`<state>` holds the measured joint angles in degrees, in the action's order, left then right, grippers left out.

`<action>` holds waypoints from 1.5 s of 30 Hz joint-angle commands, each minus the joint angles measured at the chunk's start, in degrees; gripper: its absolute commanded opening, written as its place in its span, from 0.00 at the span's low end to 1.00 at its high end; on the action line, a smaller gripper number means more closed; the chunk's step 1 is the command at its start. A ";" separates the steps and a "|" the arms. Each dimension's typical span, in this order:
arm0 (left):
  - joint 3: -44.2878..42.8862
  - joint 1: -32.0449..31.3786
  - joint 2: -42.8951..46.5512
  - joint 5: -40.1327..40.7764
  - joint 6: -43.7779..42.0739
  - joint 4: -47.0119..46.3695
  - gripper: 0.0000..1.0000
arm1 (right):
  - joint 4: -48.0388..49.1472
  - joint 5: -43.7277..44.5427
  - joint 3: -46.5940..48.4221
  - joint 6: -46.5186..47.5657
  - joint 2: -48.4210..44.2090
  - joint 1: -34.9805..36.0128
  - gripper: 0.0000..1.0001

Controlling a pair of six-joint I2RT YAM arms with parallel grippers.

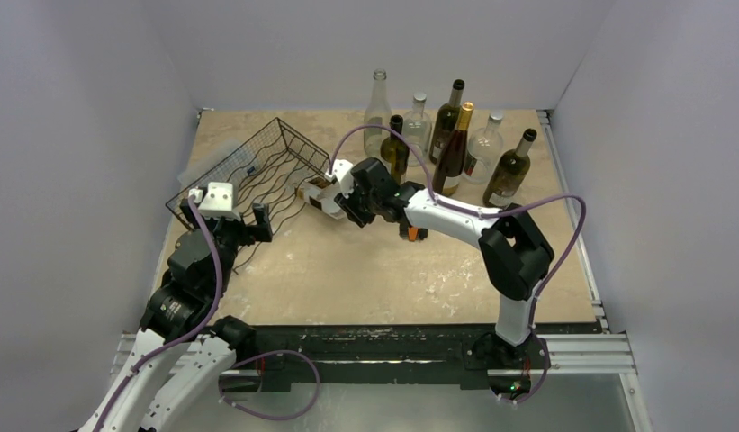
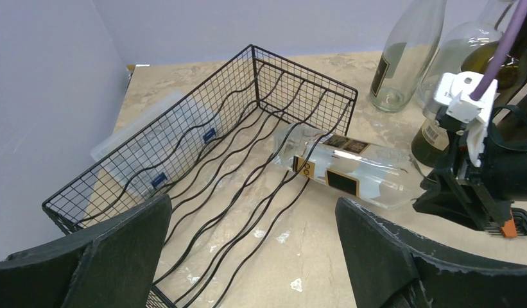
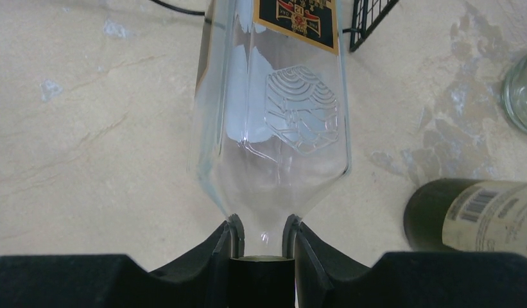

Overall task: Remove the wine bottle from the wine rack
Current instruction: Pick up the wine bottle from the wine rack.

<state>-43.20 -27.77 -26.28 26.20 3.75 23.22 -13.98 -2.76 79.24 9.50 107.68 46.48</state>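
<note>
The clear glass wine bottle with black-and-gold labels [image 2: 341, 170] is lying on its side at the 4 o'clock edge, seen from above, of the black wire-mesh wine rack [image 2: 183, 112]. The bottle's base seems to be overlapping the rack's wavy wires. The right jaws are clamping the bottle's neck, and the left jaws are hanging wide apart. Removal is looking partly done, with the bottle not yet clear of the rack.

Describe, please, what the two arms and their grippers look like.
The left arm and right arm share white links, black joint housings and a purple cable each. A white camera block tops each wrist. Jaws are matte black.
</note>
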 commanded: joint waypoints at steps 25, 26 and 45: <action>1.29 0.44 -1.00 -17.07 -3.48 -4.24 0.88 | 4.45 -8.65 -17.09 5.57 -22.92 0.37 0.00; 1.45 0.45 -1.09 -18.65 -3.48 -4.50 0.88 | 4.09 -8.70 -17.37 5.97 -23.47 0.37 0.00; 7.23 -0.41 -9.70 -58.18 -5.90 -16.74 1.00 | -11.54 -15.71 -24.00 18.00 -37.89 -2.93 0.00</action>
<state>-37.43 -27.77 -34.46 -22.65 -1.69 13.04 -23.97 -12.40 55.75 23.77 73.67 45.50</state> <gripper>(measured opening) 0.995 0.367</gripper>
